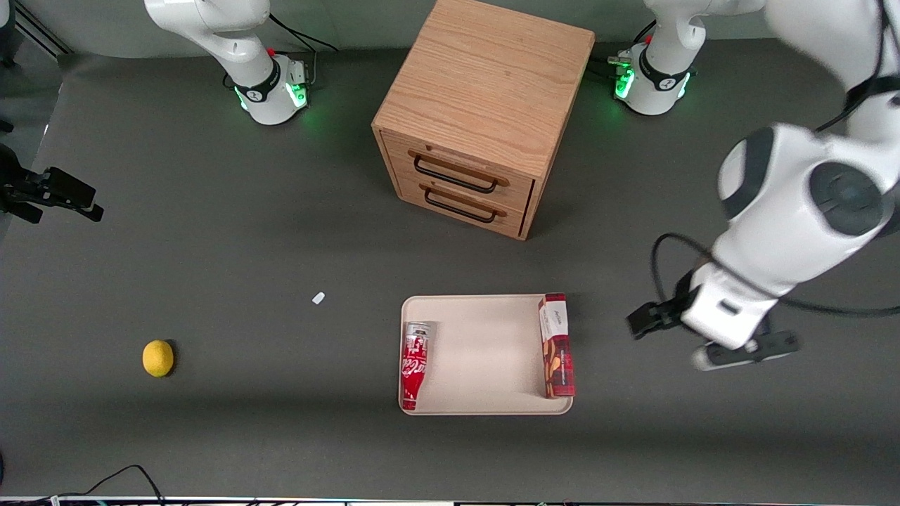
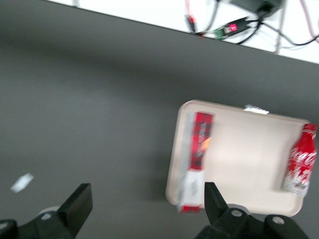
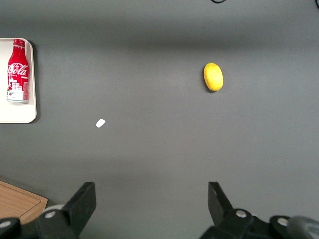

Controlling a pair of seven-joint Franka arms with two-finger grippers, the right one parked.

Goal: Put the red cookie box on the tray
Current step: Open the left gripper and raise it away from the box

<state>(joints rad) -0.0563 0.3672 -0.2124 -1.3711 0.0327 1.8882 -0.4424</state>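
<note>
Gripper (image 1: 710,341) of the left arm sits at the right side of the front frame, off the tray, over bare dark table (image 1: 211,281), holding nothing. Fingers (image 2: 79,201) spread wide apart in the left wrist view, table surface, the tray rim and the white end of the red box between them.

Red cookie box (image 1: 555,346) lies flat on the tray (image 1: 485,351), along the tray edge closest to the gripper, lower centre-right of the front frame. White end panel points toward the cabinet, long side runs parallel to the tray rim. In the wrist view the box (image 2: 197,159) hugs one tray (image 2: 244,159) edge, and its white end appears to stick out slightly over the rim; hard to be sure.

Red cola bottle (image 1: 413,365) lies flat at the other end of the tray, well apart from the box, also along the rim. Same bottle shows in the right wrist view (image 3: 18,70).

Wooden drawer cabinet (image 1: 478,112) at top centre of the front frame, two drawers with dark handles, farther from the front camera than the tray.

Yellow lemon (image 1: 157,358) at lower left, toward the parked arm's end of the table. Small white scrap (image 1: 318,298) on the table between lemon and tray.
</note>
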